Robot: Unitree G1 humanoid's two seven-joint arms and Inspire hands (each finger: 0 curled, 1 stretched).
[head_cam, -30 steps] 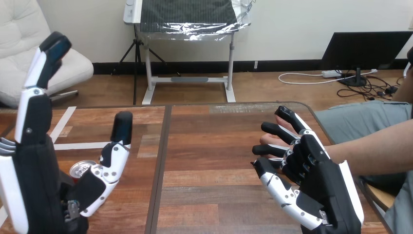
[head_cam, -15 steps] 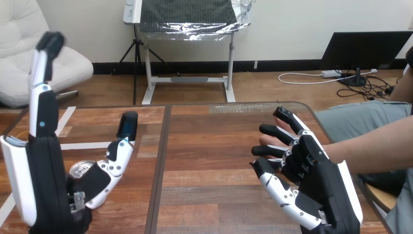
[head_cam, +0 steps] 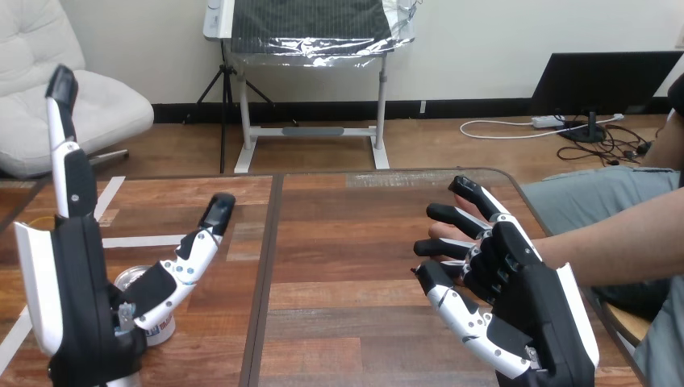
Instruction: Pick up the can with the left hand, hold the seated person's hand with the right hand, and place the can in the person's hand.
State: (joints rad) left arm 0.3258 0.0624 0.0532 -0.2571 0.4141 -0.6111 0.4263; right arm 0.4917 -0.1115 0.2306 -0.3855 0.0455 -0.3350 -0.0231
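1. In the head view, the left hand (head_cam: 81,322) had changed since the earlier picture. Its fingers (head_cam: 71,173) had leaned away to the left and its thumb (head_cam: 198,242) had reached lower and further out to the right. The right hand (head_cam: 528,314) had hardly moved. The can (head_cam: 131,279) had stayed in its place.
2. The can stood upright on the tabletop (head_cam: 347,242), at the near left. It sat in the gap between the left hand's palm and its thumb, just behind the thumb's base.
3. The left hand was wide open. Its fingers pointed up, its thumb stuck out, and it had hold of nothing yet.
4. The right hand lay over the person's hand (head_cam: 442,234) at the right side of the tabletop. Its fingers (head_cam: 452,216) stretched out almost straight across that hand, so it looked open and not wrapped round it.
5. The step in hand looked like grabbing the can. To do it well, the left hand should slide in until the can sits snug against the palm. Then the fingers and thumb should close slowly round the can's middle. A push from the thumb alone could tip the can over.
6. The right hand should stay calm and gentle on the person's hand.
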